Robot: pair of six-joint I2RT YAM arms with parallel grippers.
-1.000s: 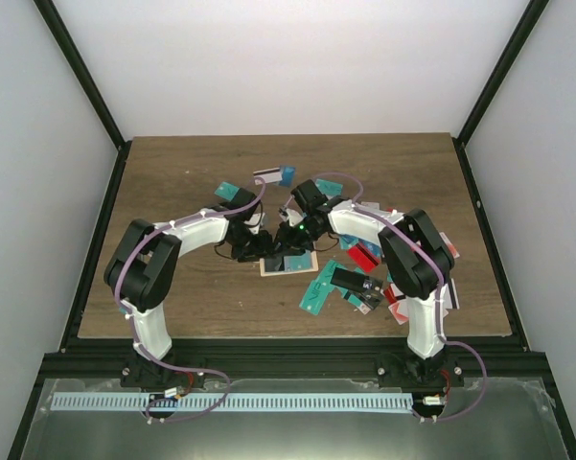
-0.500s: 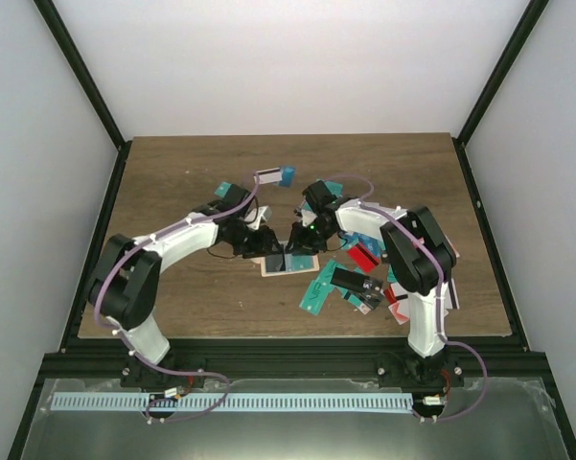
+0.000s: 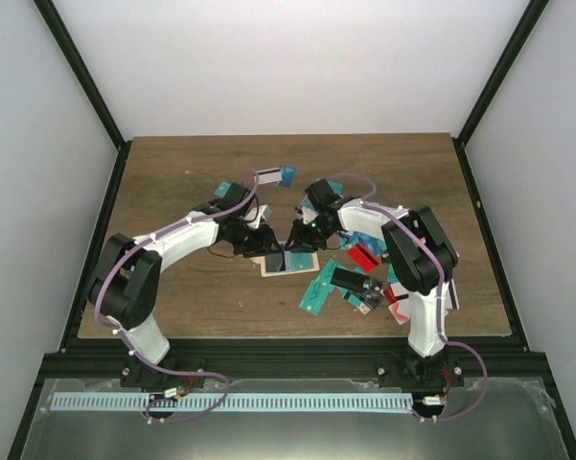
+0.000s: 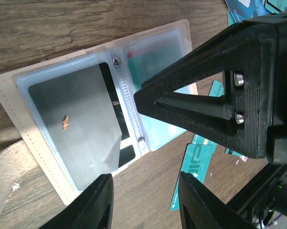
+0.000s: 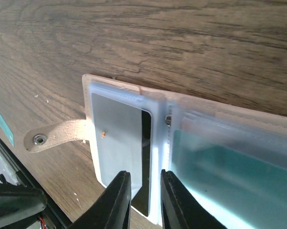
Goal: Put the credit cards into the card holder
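The tan card holder lies open on the wood between both grippers. Its clear sleeves show a dark card on one side and a teal card on the other. My left gripper hangs open over bare wood at the holder's edge, nothing between its fingers. My right gripper hovers over the holder's spine with a narrow gap and holds nothing. Through that gap I see the dark card and the sleeve. Loose credit cards lie to the right.
The snap tab sticks out flat from the holder. A red card and several more are piled under the right arm. A white and blue pair and a teal card lie behind the grippers. Another teal card lies beside the left fingers.
The left arm has risen a little, its gripper staying at the holder's left side. The right gripper shifted slightly back over the holder. The holder stays in place.
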